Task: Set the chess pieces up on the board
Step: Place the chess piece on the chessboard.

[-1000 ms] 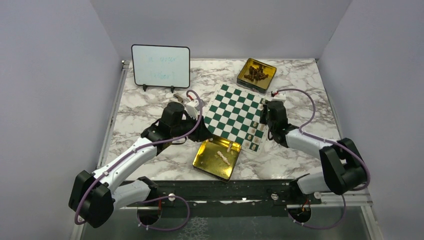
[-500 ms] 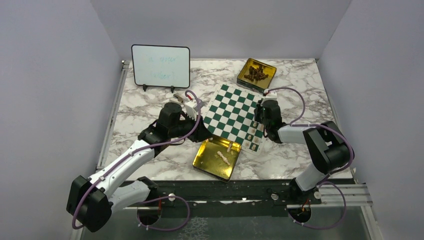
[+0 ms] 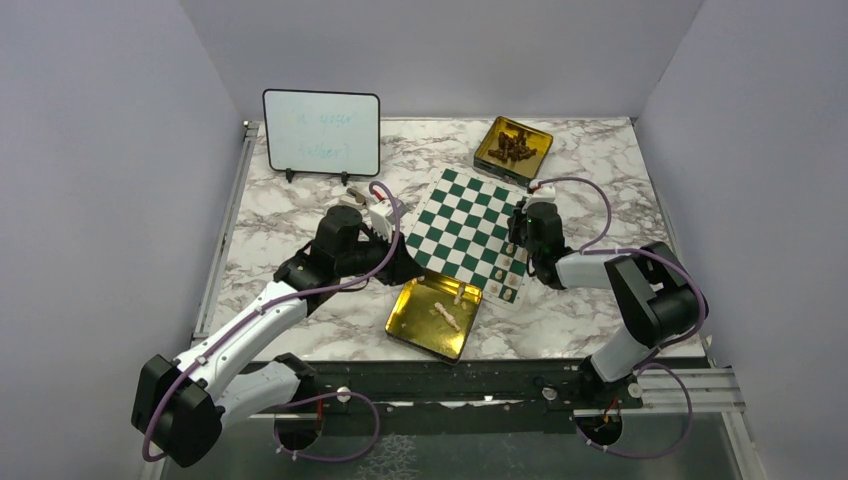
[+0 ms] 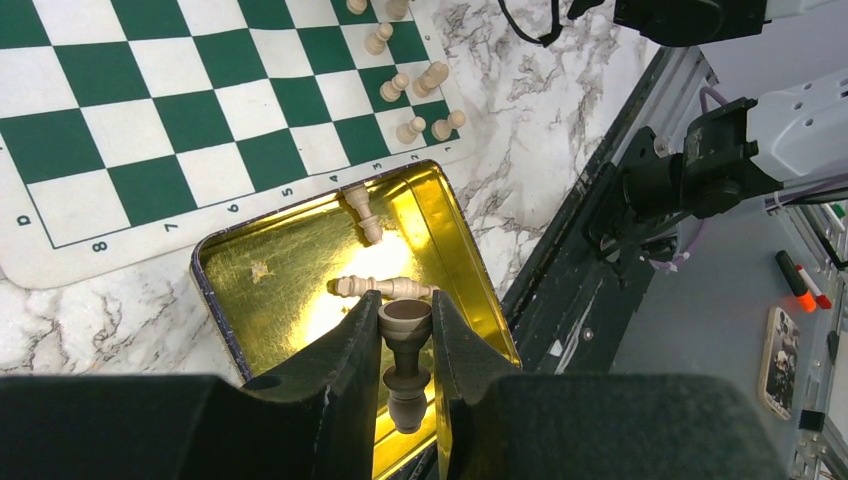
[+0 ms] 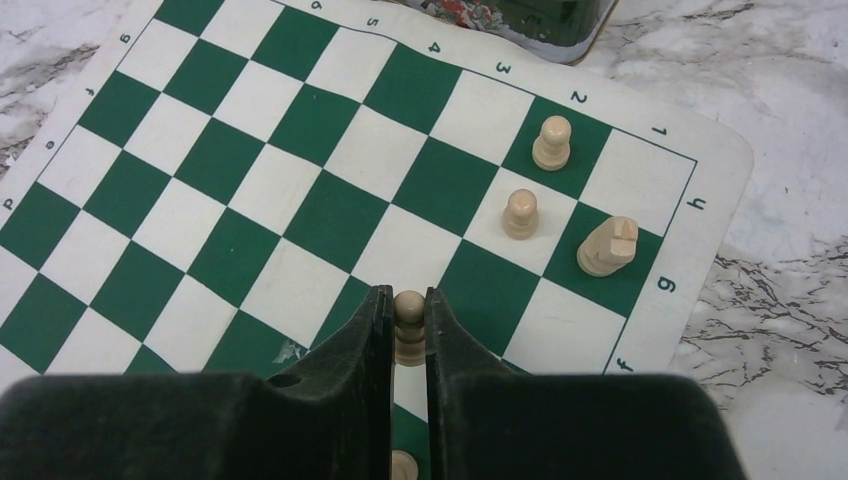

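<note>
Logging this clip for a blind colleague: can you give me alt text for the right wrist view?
The right gripper is shut on a pale pawn, upright over the green and white board. Near the board's right corner stand a far pawn, a nearer pawn and a knight, with the marble table beyond.
</note>
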`<control>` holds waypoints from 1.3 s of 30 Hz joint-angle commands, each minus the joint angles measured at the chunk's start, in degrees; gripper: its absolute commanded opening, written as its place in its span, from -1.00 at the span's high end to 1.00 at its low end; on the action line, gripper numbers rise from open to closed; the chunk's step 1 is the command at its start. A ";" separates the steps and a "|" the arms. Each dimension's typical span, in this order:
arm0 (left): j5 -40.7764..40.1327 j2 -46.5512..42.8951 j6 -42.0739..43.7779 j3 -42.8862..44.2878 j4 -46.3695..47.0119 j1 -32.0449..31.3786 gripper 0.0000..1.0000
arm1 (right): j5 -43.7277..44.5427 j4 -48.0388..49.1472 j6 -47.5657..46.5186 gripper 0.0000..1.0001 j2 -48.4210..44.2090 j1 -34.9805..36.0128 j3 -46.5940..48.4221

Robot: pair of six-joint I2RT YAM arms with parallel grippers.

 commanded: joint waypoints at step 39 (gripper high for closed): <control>0.24 -2.36 1.80 -0.73 -0.08 0.32 0.54 | 5.77 -6.50 7.20 0.53 1.42 -0.19 1.60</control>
